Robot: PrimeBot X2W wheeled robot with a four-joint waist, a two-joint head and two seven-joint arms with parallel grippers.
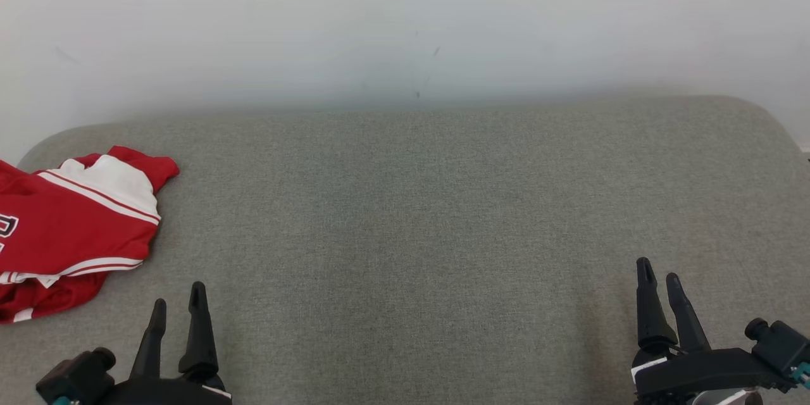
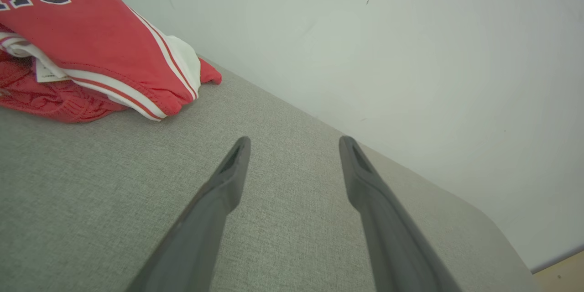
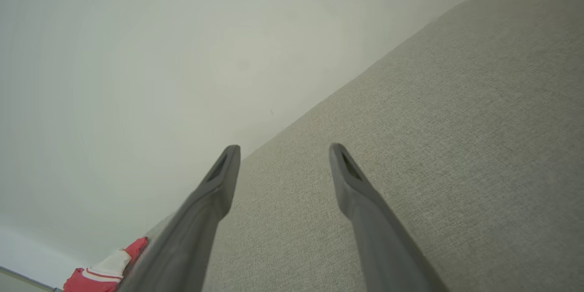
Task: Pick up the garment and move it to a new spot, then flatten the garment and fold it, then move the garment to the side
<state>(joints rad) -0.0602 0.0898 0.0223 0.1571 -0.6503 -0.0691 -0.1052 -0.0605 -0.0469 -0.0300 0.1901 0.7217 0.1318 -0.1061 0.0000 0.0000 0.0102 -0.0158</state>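
Note:
The garment point(image 1: 76, 228) is a red jersey with white stripes and dark lettering, lying bunched at the far left of the grey fabric surface point(image 1: 411, 215). In the left wrist view the garment point(image 2: 91, 50) sits at the upper left, apart from my fingers. A corner of the garment point(image 3: 105, 269) peeks in at the bottom left of the right wrist view. My left gripper point(image 1: 178, 302) stands open at the lower left, just right of and below the jersey, holding nothing. At the lower right my right gripper point(image 1: 658, 273) is open and holds nothing too.
A pale wall point(image 1: 405, 25) runs along the back edge of the grey surface. The surface has rounded corners at the back left and back right. A strip of floor point(image 2: 565, 273) shows past its edge in the left wrist view.

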